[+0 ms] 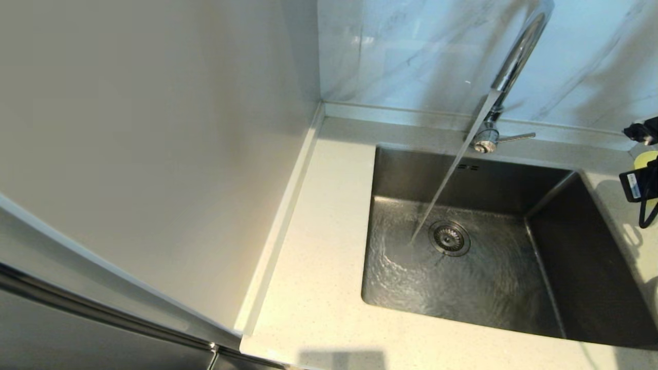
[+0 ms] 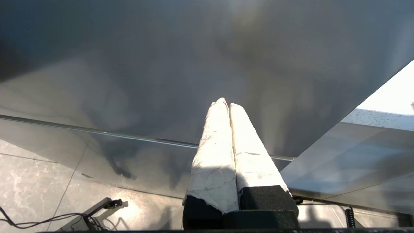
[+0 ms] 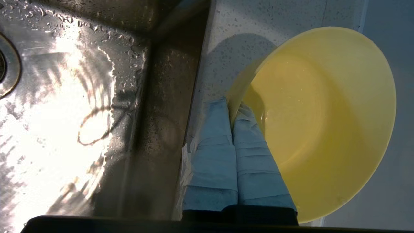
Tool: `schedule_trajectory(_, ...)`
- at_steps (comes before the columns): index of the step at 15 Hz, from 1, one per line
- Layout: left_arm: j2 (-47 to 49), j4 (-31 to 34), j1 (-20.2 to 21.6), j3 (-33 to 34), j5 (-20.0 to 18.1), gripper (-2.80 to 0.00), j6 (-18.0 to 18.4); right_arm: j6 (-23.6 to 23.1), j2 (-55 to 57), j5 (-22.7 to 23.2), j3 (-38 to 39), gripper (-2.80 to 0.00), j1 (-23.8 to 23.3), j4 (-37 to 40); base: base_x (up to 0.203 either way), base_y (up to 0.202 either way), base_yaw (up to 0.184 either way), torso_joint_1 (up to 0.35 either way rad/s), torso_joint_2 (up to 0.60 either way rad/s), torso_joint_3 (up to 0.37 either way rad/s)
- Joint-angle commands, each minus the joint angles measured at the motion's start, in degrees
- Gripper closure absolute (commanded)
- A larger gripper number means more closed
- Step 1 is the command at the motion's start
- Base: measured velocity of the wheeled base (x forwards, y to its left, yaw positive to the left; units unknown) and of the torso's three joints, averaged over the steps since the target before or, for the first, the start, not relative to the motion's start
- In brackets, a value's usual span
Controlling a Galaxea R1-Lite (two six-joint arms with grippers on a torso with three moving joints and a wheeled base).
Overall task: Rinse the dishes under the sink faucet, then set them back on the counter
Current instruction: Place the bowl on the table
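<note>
Counter [image 1: 313, 288] beside sink [image 1: 462, 288]: our right gripper [image 3: 231, 105] clamps yellow bowl [image 3: 323, 119] rim, rinsing done; left gripper [image 2: 225, 105] closed, empty

Sink [image 1: 493, 267] set into the counter [image 1: 318, 267], drain [image 1: 449, 238] near the middle of its floor; faucet [image 1: 509, 72] behind the back rim, stream [image 1: 447, 180] landing just left of the drain. Right gripper [image 3: 231, 105] over the counter right of the sink, pinching the near rim of the bowl [image 3: 323, 119], one finger inside and one outside. Left gripper [image 2: 226, 105] low, off the counter.
</note>
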Motion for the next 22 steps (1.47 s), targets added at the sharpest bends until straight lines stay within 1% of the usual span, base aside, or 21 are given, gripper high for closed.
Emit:
schedule_trajectory(1,0.0,0.0,0.0,-0.01,0.01,0.0,0.0,-0.31,0.28,-0.06,-0.11,0.0,-0.03,0.0,0.0,0.0,0.0,0.0,0.0,0.0)
schedule_trajectory(2,0.0,0.0,0.0,-0.01,0.01,0.0,0.0,-0.45,0.27,-0.19,-0.11,0.0,-0.12,0.23,0.0,0.0,0.0,0.0,0.0,0.0)
schedule_trajectory(5,0.0,0.0,0.0,-0.01,0.01,0.0,0.0,-0.42,1.62,-3.17,-0.06,0.0,-0.12,0.61,0.0,0.0,0.0,0.0,0.0,0.0)
schedule_trajectory(9,0.0,0.0,0.0,-0.01,0.01,0.0,0.0,-0.42,3.05,-3.59,0.19,0.0,-0.68,0.53,0.0,0.0,0.0,0.0,0.0,0.0)
schedule_trajectory(11,0.0,0.0,0.0,-0.01,0.01,0.0,0.0,-0.42,4.02,-4.99,0.31,0.0,-0.91,0.47,0.0,0.0,0.0,0.0,0.0,0.0)
schedule_trajectory(22,0.0,0.0,-0.08,0.07,0.01,0.0,0.0,-0.15,7.89,-5.57,-0.11,0.0,-2.14,0.0,0.0,0.0,0.0,0.0,0.0,0.0)
